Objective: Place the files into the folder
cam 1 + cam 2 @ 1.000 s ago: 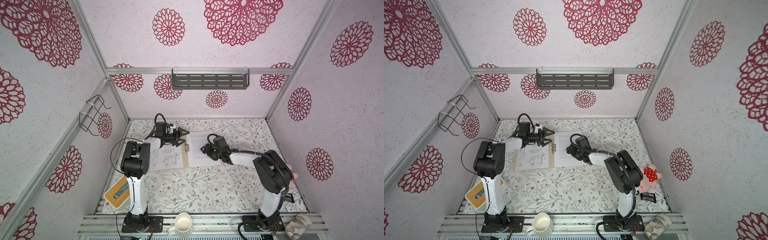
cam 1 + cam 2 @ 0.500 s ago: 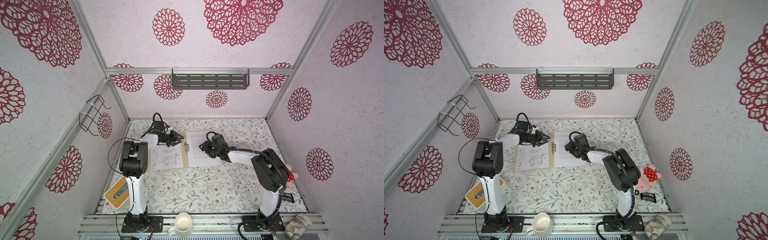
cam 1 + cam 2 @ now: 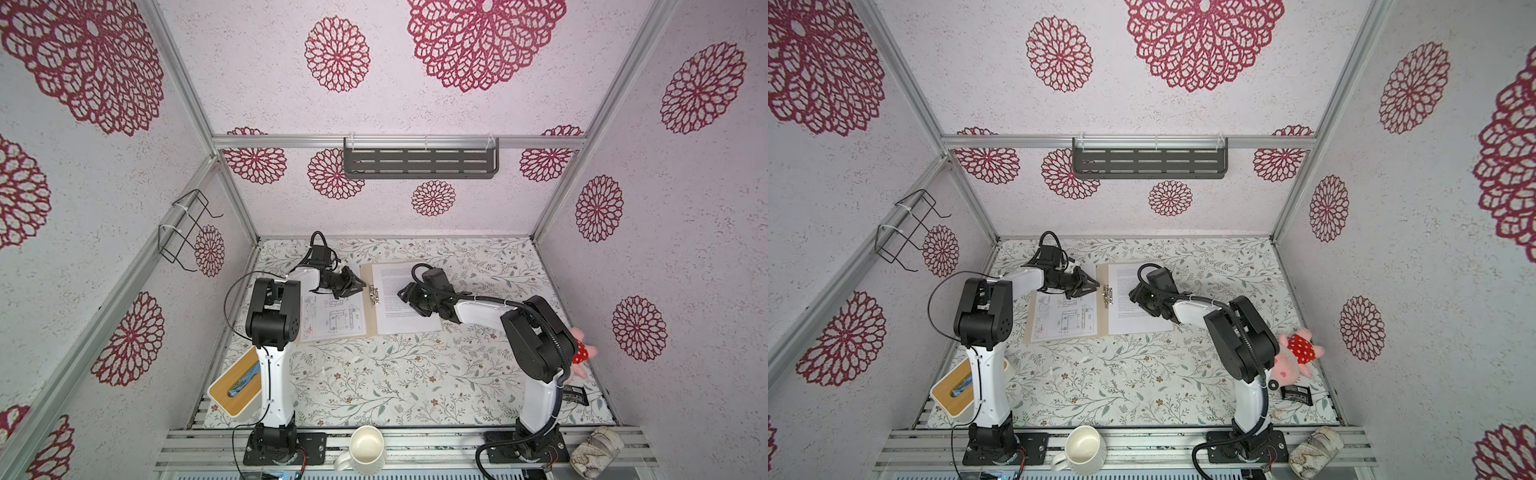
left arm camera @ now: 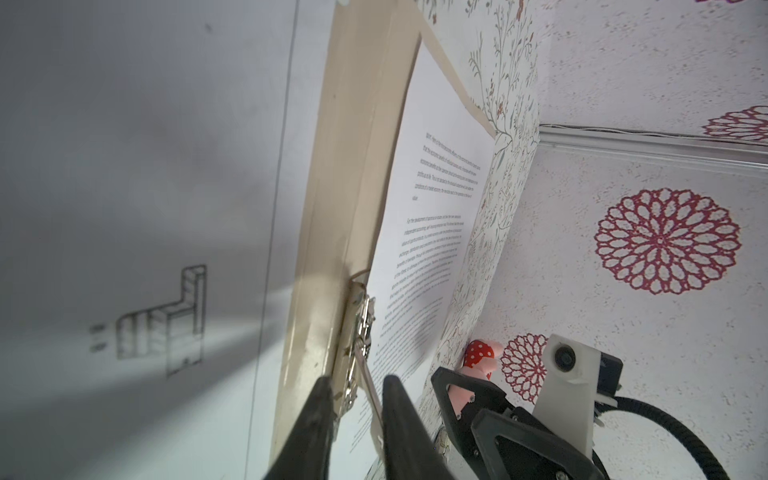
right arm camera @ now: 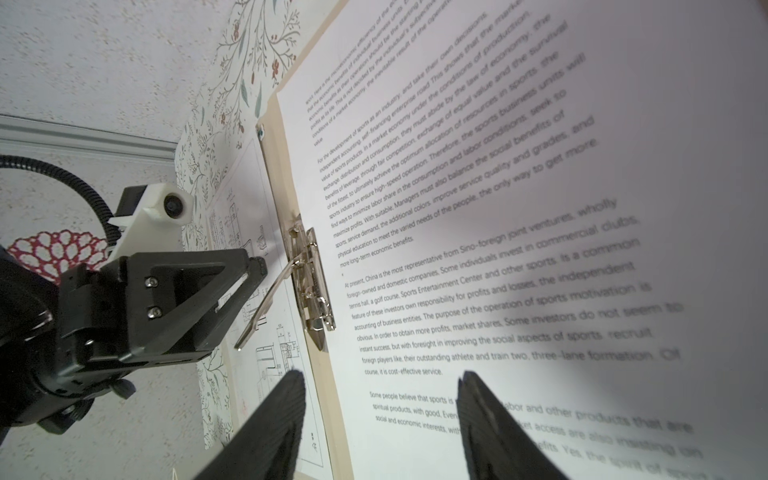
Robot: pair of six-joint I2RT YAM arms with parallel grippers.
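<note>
The beige folder (image 3: 371, 321) (image 3: 1103, 321) lies open on the table. Of the files, the text sheet (image 3: 399, 324) (image 5: 498, 208) lies on its right half and the drawing sheet (image 3: 332, 320) (image 4: 166, 316) on its left half. A metal clip (image 3: 373, 293) (image 5: 311, 282) sits at the spine with its lever (image 5: 266, 303) raised. My left gripper (image 3: 360, 286) (image 4: 359, 384) is closed narrow, and the lever (image 4: 368, 382) runs between its fingers. My right gripper (image 3: 405, 300) (image 5: 378, 382) is open just above the text sheet beside the spine, holding nothing.
A bamboo-topped tissue box (image 3: 239, 384) stands by the left arm's base. A white mug (image 3: 365, 446) sits on the front rail. A pink plush toy (image 3: 1293, 357), a small black item (image 3: 1296, 392) and a patterned cup (image 3: 1314, 453) are at the right.
My left gripper has come down to the clip and drawn its wide-open jaws in around the lever. The right gripper has barely shifted and stays open.
</note>
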